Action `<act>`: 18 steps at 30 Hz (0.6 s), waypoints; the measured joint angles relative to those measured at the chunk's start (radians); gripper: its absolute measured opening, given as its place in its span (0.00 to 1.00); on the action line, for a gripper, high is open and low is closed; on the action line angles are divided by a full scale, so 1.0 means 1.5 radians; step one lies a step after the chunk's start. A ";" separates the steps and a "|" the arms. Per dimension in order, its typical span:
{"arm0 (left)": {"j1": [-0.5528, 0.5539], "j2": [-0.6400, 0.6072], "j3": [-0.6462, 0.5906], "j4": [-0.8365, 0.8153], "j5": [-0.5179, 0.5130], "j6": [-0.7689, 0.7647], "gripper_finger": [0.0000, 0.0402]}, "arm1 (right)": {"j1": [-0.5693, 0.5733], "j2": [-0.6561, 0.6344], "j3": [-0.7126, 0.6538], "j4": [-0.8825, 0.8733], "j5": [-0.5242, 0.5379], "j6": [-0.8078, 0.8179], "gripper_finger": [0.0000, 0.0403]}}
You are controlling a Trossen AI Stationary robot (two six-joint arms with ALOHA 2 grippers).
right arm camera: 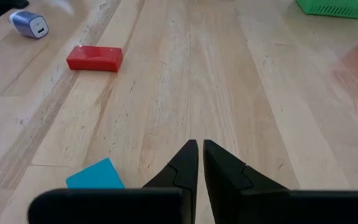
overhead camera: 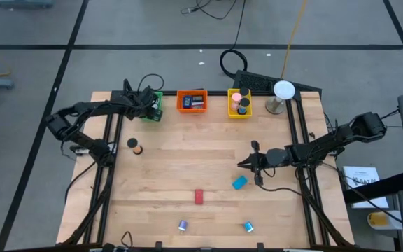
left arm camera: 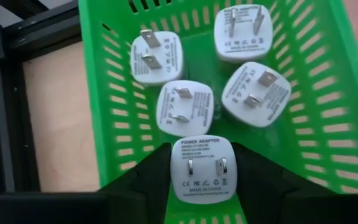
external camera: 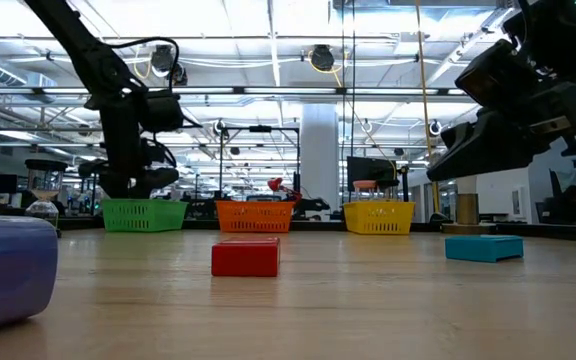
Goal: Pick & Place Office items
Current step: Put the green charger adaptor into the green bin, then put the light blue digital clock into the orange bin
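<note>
Over green tray [left arm camera: 328, 93] at 11 o'clock, left tool [left arm camera: 204, 177] straddles white square plug adapter [left arm camera: 204, 169], prongs up; four alike inside. Right tool [right arm camera: 200, 163] pressed together.

Table centre free; red block [overhead camera: 199, 197], blue block [overhead camera: 239, 183] obstruct front; trays [overhead camera: 192, 101] line back.

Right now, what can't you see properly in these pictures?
- High view: the left gripper covers most of the green tray, hiding the white adapters.
- Left wrist view: the adapter between the fingers; whether it is still gripped cannot be told.
- Low view: the purple piece is cut off by the edge.
- Right wrist view: the blue block is partly hidden by the right gripper.
</note>
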 joint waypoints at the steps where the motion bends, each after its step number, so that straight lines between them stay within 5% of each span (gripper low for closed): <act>1: 0.000 0.000 0.000 0.000 -0.001 0.000 0.43 | 0.000 0.000 -0.001 0.001 0.000 0.000 0.04; 7: 0.000 0.000 0.000 -0.002 -0.016 0.016 0.55 | 0.000 0.000 -0.002 0.009 0.000 0.003 0.04; 18: 0.000 -0.026 0.001 -0.003 -0.050 0.042 0.48 | 0.000 0.000 -0.002 0.011 0.000 0.003 0.04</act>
